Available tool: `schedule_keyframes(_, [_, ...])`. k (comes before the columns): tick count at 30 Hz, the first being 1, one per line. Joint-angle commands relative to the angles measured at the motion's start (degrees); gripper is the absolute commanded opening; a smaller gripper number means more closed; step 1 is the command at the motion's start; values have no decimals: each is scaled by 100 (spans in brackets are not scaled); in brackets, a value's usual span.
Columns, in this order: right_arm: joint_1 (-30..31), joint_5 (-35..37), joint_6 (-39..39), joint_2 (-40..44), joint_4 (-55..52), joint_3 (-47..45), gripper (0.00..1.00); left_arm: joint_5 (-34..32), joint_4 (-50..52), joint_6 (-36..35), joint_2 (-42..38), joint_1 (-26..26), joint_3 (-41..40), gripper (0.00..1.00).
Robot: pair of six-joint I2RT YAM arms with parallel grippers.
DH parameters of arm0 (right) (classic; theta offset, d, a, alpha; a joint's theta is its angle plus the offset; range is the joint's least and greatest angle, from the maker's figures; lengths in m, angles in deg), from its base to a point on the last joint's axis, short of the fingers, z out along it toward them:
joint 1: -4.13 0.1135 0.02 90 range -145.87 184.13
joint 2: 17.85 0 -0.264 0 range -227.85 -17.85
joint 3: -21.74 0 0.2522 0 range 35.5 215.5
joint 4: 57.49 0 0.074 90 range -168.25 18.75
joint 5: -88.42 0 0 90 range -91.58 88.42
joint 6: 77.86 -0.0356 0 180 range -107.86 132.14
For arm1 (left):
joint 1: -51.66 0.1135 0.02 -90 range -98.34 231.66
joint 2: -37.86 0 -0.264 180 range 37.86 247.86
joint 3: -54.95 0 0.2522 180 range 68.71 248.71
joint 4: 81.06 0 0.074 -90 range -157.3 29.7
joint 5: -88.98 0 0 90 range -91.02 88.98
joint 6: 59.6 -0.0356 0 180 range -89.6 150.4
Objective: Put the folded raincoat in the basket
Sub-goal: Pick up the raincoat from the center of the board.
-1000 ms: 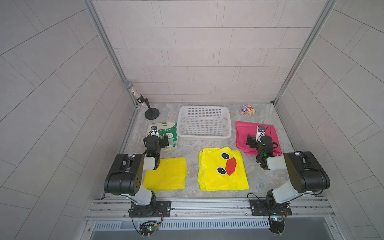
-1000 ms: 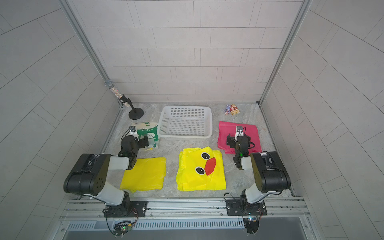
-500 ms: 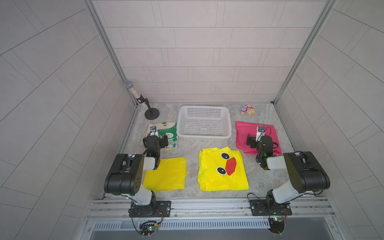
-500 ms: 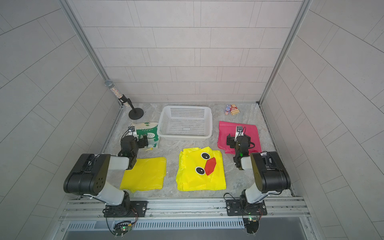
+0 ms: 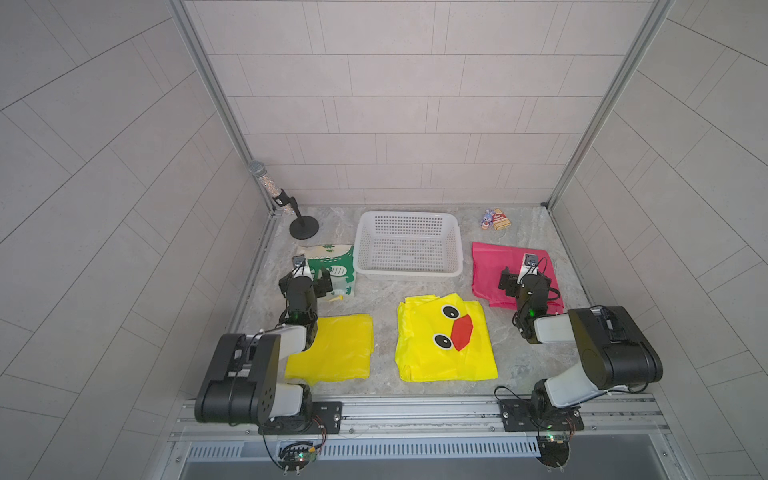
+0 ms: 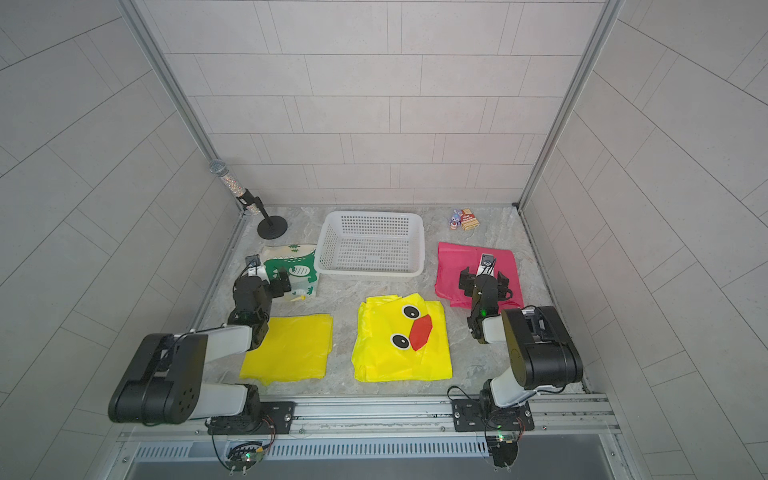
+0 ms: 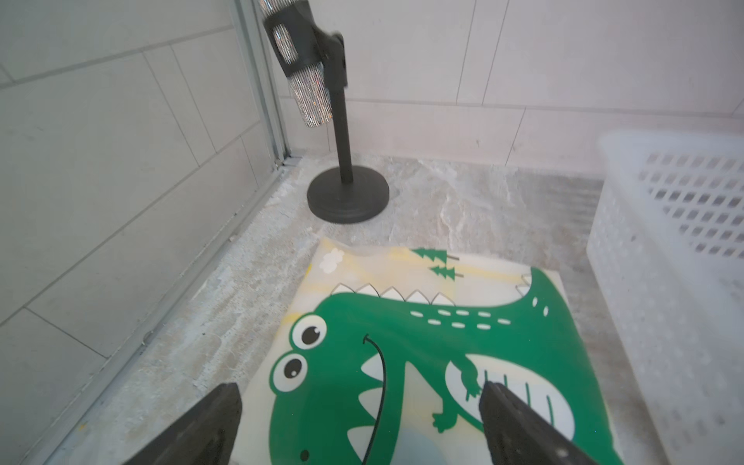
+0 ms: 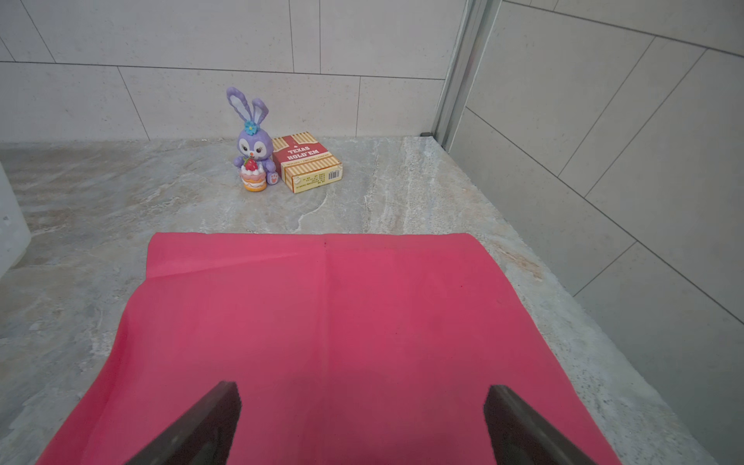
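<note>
The white perforated basket [image 5: 409, 272] [image 6: 370, 272] stands empty at the back middle; its wall shows in the left wrist view [image 7: 664, 261]. Four folded raincoats lie flat around it: a green dinosaur one [image 5: 336, 266] [image 7: 402, 342] to its left, a pink one [image 5: 494, 266] [image 8: 330, 322] to its right, a plain yellow one [image 5: 336, 347] and a yellow duck-faced one [image 5: 444, 340] nearer the front. My left gripper [image 5: 305, 276] [image 7: 359, 392] hovers open over the dinosaur raincoat. My right gripper [image 5: 524, 279] [image 8: 362, 390] hovers open over the pink raincoat. Neither holds anything.
A glittery microphone on a black stand [image 5: 291, 212] [image 7: 346, 193] stands in the back left corner. A purple bunny figurine [image 8: 251, 149] and a red card box [image 8: 308, 161] sit at the back right. Tiled walls close in three sides.
</note>
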State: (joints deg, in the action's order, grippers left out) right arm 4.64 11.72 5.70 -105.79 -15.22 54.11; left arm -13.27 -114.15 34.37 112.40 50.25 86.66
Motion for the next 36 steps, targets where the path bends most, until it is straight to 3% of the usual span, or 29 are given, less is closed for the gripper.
schedule_keyframes(1, [171, 466, 55, 315, -37, -45, 100, -563, 843, 621, -883, -9, -81, 100])
schedule_keyframes(4, [256, 731, 71, 1134, -1530, 405, 100, -556, 1436, 998, -1667, -16, -82, 99])
schedule_keyframes(7, [256, 677, -233, 1805, -2202, 567, 100, -653, 2673, 1659, -2254, -13, 164, 99])
schedule_keyframes(11, [263, 526, -571, 2651, -3338, 753, 100, -393, 4308, 2270, -2479, -17, 796, 100])
schedule_keyframes(16, [261, -21, -1158, 3208, -5460, 1517, 100, 289, 5505, 2759, -2071, -39, 1561, 100])
schedule_keyframes(23, [303, -1337, -1841, 2796, -7742, 2622, 95, 1140, 6487, 2848, -1285, -359, 2273, 100])
schedule_keyframes(28, [611, -1490, -2174, 3032, -7969, 2476, 93, 1294, 6516, 3401, -1210, -1263, 2271, 98])
schedule_keyframes(31, [776, -1643, -2212, 3026, -8236, 2514, 93, 1776, 6888, 3446, -661, -1624, 2646, 98])
schedule_keyframes(36, [969, -2129, -2110, 2754, -8964, 2686, 93, 2546, 7437, 3394, -23, -1876, 2948, 95])
